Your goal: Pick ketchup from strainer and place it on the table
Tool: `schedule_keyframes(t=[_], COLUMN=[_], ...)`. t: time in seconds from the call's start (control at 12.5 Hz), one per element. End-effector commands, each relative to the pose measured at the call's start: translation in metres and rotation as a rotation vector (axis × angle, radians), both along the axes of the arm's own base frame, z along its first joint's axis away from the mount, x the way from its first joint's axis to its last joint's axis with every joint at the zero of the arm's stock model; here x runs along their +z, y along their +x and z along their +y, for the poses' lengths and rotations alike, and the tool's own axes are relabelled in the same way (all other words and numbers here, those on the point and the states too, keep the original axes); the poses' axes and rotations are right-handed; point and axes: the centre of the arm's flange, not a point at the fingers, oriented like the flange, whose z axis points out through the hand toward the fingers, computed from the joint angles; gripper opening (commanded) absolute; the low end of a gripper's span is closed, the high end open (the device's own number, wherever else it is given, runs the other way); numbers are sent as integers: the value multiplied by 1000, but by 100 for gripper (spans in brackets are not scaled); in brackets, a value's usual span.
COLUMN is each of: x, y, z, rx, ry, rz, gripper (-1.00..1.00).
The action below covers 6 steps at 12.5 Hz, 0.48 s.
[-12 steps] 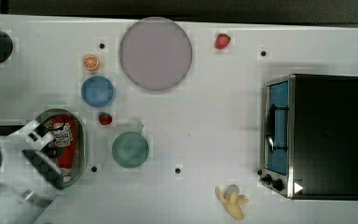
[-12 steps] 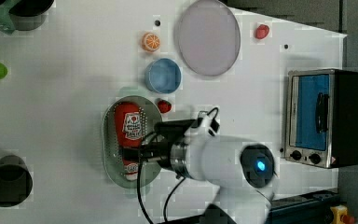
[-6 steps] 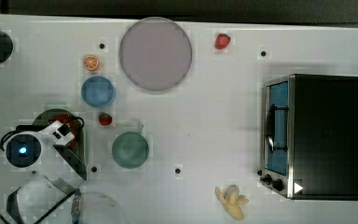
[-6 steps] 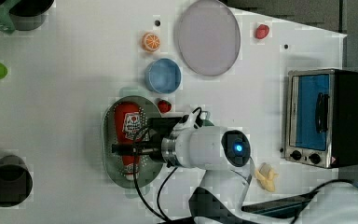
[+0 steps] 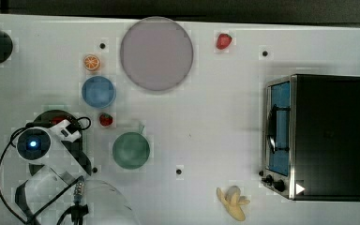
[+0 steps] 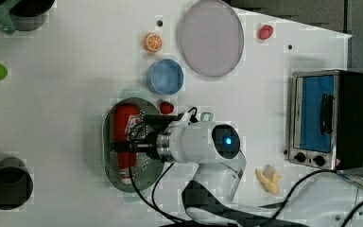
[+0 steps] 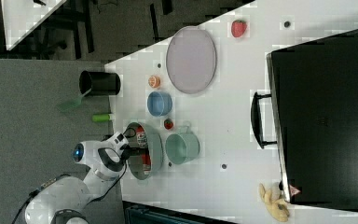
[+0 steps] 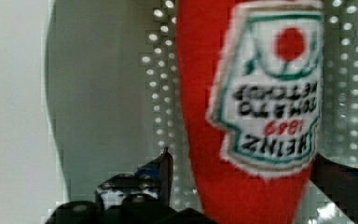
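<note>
The red ketchup (image 6: 124,124) bottle with its white label lies lengthwise in the pale green strainer (image 6: 147,177), near the left view's left on the white table (image 6: 66,94). My gripper (image 6: 123,147) hangs low over the bottle's middle. In the wrist view the ketchup (image 8: 205,93) fills the space between the dark fingers (image 8: 164,168), and the gripper (image 8: 242,186) is open with one finger on each side of the bottle. The perforated strainer (image 8: 121,93) floor lies under it. In the top view my arm (image 5: 33,143) covers most of the strainer.
A green cup (image 5: 131,150), a small strawberry (image 5: 105,120) and a blue bowl (image 5: 98,91) stand close to the strainer. Farther off are a grey-lilac plate (image 5: 156,53), an orange slice (image 5: 92,62), a toaster oven (image 5: 323,136) and a banana (image 5: 234,202).
My wrist has swung in over the strainer and now hides most of the ketchup in the top view. The fingers have stayed open.
</note>
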Motion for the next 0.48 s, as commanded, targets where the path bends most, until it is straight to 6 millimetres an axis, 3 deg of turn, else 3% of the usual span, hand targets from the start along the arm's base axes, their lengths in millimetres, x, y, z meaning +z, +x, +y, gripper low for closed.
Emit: schedule_keyframes(t=[0.08,0.24,0.48], x=[7,14,51], y=[-1,2,11], z=[14,19,24], rx=[-8,-9,-11], ry=[-13,3,8], rz=[-27,-46,-96], gripper=[68,20,12])
